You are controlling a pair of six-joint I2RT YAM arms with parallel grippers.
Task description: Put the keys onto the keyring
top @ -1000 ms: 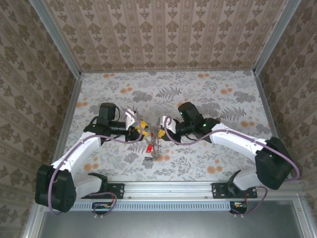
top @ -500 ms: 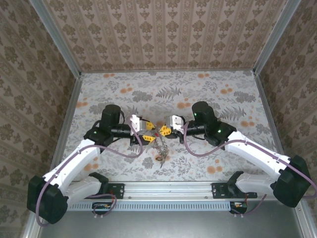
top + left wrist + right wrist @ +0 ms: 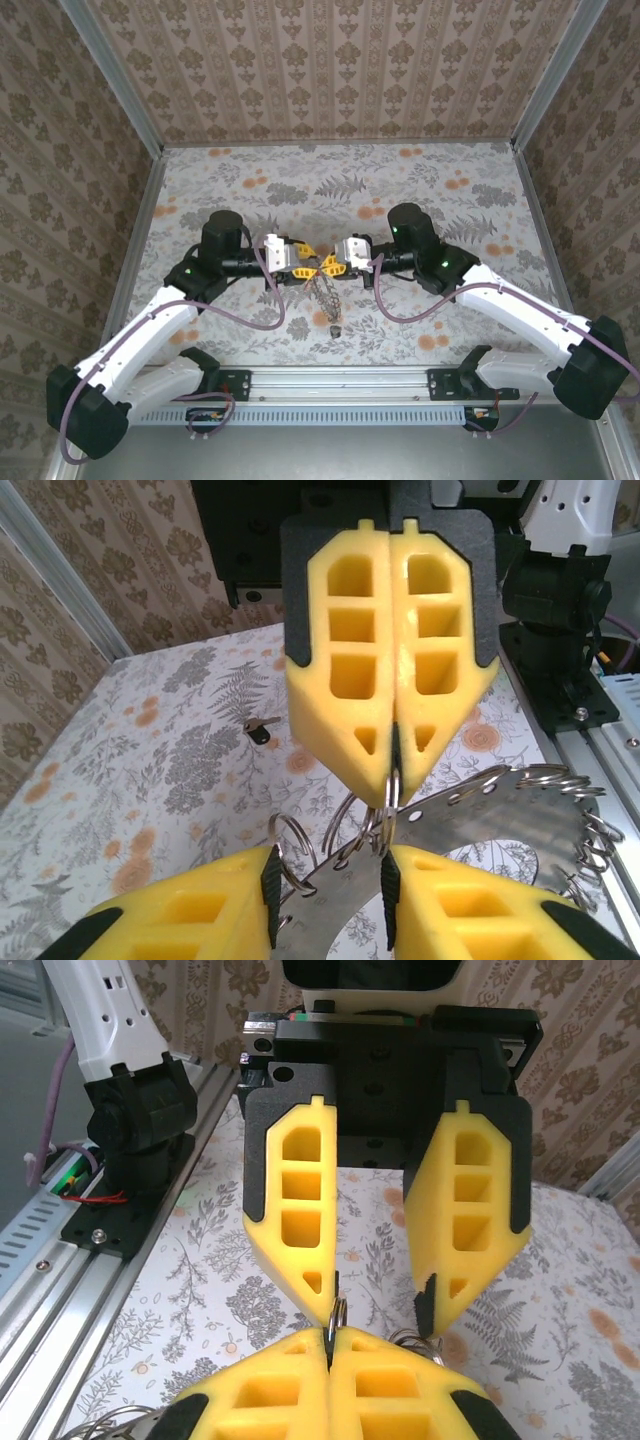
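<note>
Both arms reach in over the floral table (image 3: 420,190) and meet tip to tip at the centre, above the surface.

R gripper (image 3: 334,266): jaws fully together, yellow fingers (image 3: 345,670) pressed flat against each other. Their tips pinch a small wire loop at the rim of the keyring (image 3: 470,805). The keyring is off the table, hanging from that pinch between and just below the two grippers. In the L wrist view it reads as a flat silver arc w/ holes and small wire loops along its edge.

L gripper (image 3: 308,266): jaws part-way apart w/ a narrow gap, and table shows between its fingers (image 3: 290,1200) in the R wrist view. From its own cam, silver metal sits in the gap and runs on past the R-hand finger. Tips are close beside the pinched loop; can't tell if either one touches metal.

Keys (image 3: 326,296): a silver bunch dangling under the fingertips in the top view, too small to tell apart.

Small black clip (image 3: 261,731) lies on the table by itself, well away from the bunch.
</note>
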